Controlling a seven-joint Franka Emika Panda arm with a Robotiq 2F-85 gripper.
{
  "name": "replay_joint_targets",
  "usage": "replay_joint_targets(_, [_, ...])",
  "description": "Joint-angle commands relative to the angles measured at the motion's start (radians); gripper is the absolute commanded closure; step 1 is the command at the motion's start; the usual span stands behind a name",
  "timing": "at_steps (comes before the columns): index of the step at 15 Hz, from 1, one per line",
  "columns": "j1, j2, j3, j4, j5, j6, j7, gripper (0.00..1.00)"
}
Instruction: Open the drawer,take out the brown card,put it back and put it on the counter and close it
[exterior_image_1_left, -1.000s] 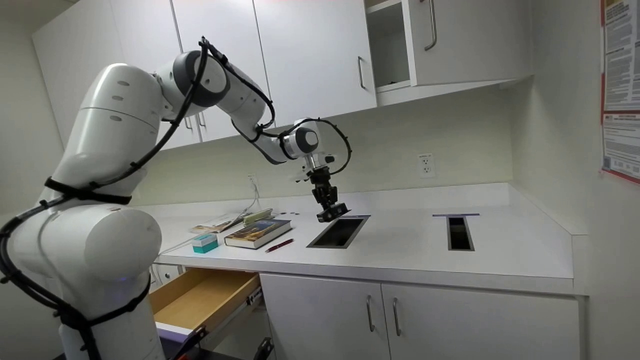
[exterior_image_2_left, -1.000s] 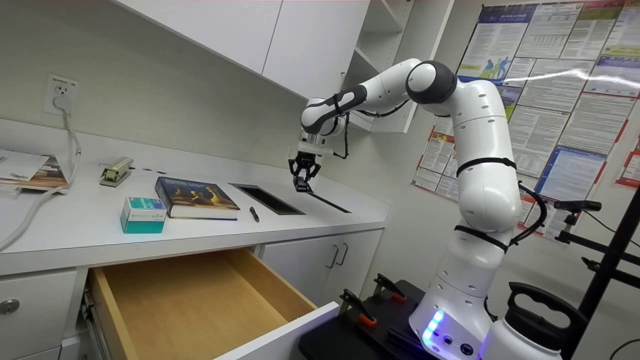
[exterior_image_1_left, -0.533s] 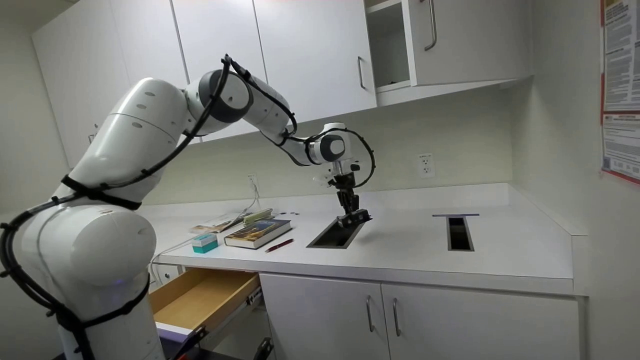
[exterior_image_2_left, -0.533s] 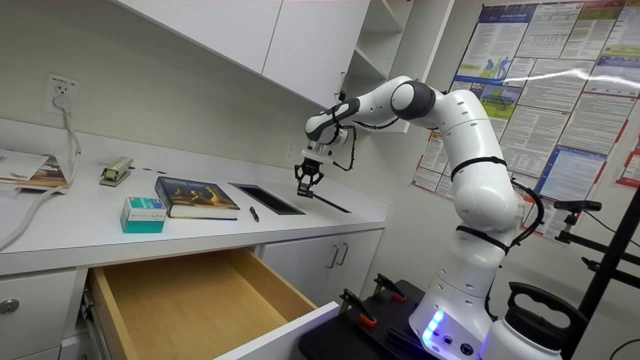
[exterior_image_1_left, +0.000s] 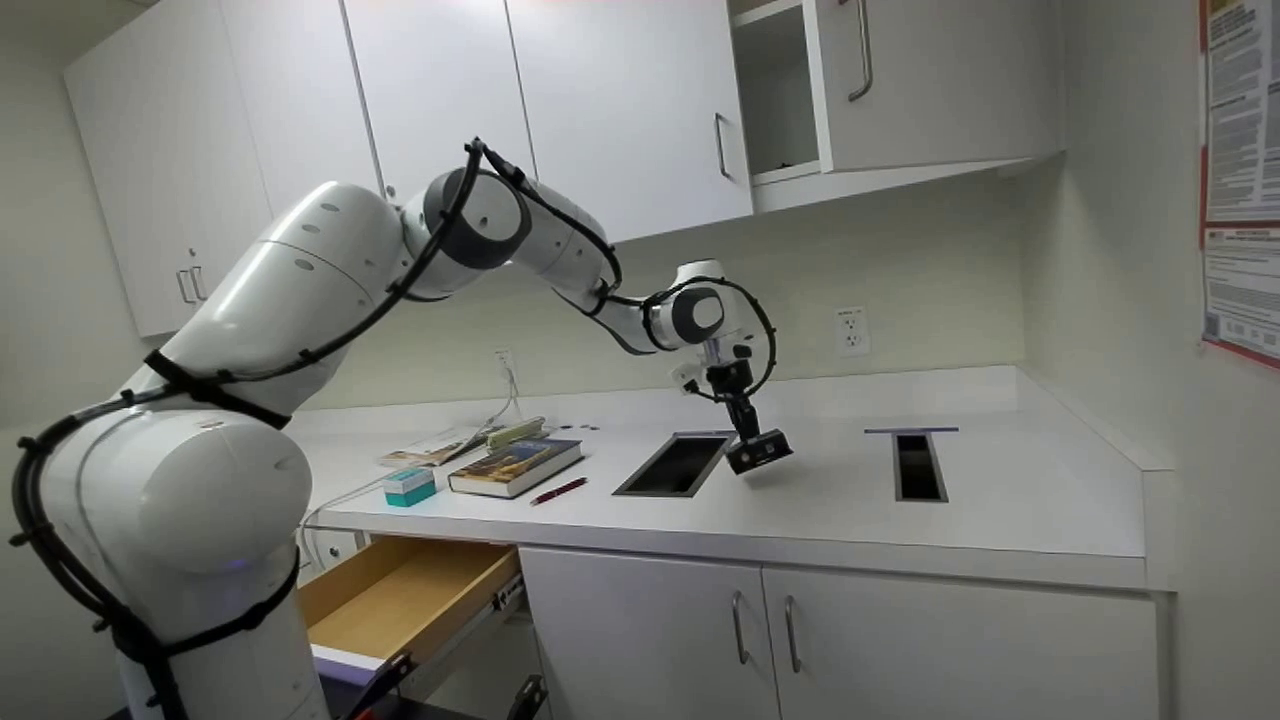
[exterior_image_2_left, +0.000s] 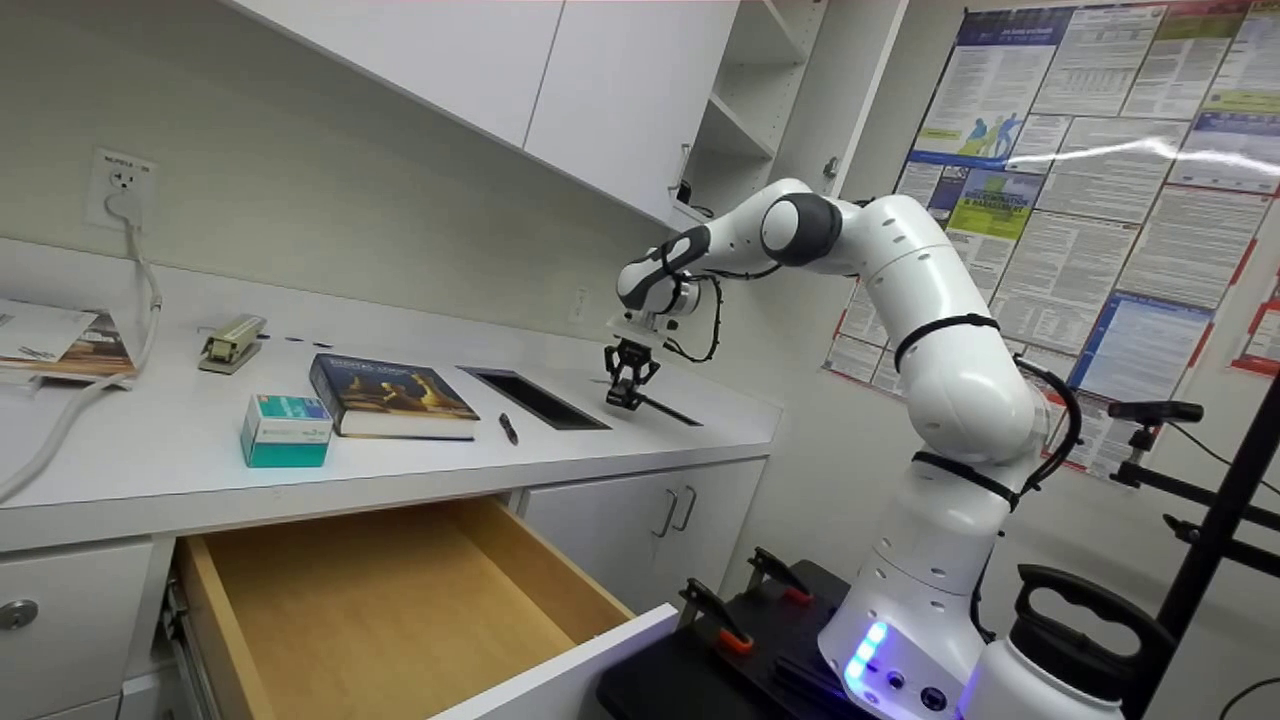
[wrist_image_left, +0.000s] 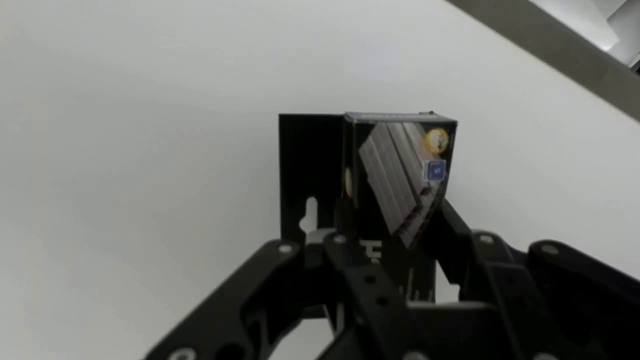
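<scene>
Counter (exterior_image_1_left: 820, 510) runs white beneath wall cabinets (exterior_image_1_left: 640, 110), end effector (wrist_image_left: 395, 212) over it clamping a black box (wrist_image_left: 392, 170).

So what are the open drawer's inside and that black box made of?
The drawer looks like smooth wood inside from its tan colour, though coated board could match. The black box is probably thin, smooth cardboard: it has printed pictures and folded edges.

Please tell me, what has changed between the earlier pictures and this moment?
In an exterior view, the gripper has carried the dark box right and down the picture, past the larger cutout. Nothing was taken up or let go. The drawer stayed open; the book and pen lie as before.
</scene>
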Motion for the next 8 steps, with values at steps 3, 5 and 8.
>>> replay_joint_targets(3, [0.002, 0.058, -0.029, 0.062, -0.007, -0.018, 0.118, 0.34])
replay_joint_targets(5, [-0.002, 0.043, -0.012, 0.052, 0.0, -0.017, 0.104, 0.2])
replay_joint_targets(8, [0.0, -0.009, 0.012, 0.02, 0.009, -0.012, 0.07, 0.01])
